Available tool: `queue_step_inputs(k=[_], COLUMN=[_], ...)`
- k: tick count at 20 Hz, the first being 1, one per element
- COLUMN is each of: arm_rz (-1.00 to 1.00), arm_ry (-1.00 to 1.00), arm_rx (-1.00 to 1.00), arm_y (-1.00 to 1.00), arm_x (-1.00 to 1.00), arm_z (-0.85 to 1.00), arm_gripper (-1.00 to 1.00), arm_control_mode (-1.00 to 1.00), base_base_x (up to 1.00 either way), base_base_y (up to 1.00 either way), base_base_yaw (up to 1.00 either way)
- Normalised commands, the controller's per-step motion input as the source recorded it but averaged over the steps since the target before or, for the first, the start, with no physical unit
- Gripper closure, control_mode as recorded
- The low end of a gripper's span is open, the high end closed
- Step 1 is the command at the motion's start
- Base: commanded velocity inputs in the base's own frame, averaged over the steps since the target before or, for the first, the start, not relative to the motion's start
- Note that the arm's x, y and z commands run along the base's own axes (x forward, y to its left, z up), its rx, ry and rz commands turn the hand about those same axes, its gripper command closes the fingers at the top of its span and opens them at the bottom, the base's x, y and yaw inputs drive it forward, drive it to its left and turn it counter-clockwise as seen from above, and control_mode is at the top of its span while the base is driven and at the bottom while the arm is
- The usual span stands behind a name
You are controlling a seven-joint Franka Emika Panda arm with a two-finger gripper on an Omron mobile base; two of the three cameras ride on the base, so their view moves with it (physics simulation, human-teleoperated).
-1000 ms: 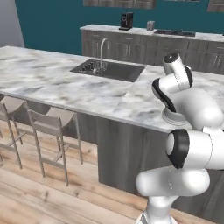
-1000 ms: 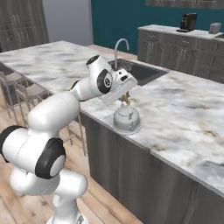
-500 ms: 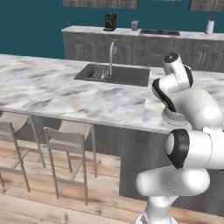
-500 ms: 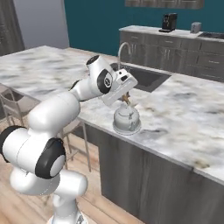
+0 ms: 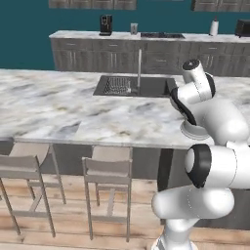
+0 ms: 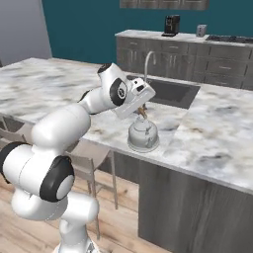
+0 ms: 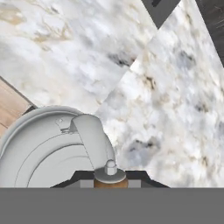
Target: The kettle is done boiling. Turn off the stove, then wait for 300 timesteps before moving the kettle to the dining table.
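I have the kettle [image 6: 143,136] over the dining table [image 6: 212,133] tabletop near its edge, jaws clamped on its handle. Next I lower and release.

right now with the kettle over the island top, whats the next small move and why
Probably lower the kettle, then let go. The kettle appears to hang over the marble island top, near its front edge, with the hand shut on the handle at its top, so the carry looks unfinished.

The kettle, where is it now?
In the right base view the kettle hangs over the dining table near its front edge, before the sink, under the gripper.
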Motion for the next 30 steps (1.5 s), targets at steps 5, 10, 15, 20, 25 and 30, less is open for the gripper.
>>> queue_step_inputs(k=[5,10,15,20,25,30], arm_rz=[0.0,0.0,0.0,0.0,-0.03,-0.01], arm_ry=[0.0,0.0,0.0,0.0,0.0,0.0], arm_rx=[0.0,0.0,0.0,0.0,-0.03,-0.01], arm_y=[0.0,0.0,0.0,0.0,0.16,0.31], arm_x=[0.0,0.0,0.0,0.0,0.34,0.56], arm_z=[0.0,0.0,0.0,0.0,0.0,-0.07], arm_gripper=[1.0,1.0,1.0,1.0,1.0,1.0], arm_control_mode=[1.0,1.0,1.0,1.0,-1.0,-1.0], base_base_x=[0.44,0.45,0.51,0.28,0.07,0.0], base_base_y=[0.96,0.92,0.81,0.26,0.03,0.0], base_base_yaw=[-0.32,-0.31,-0.3,-0.11,-0.01,0.0])
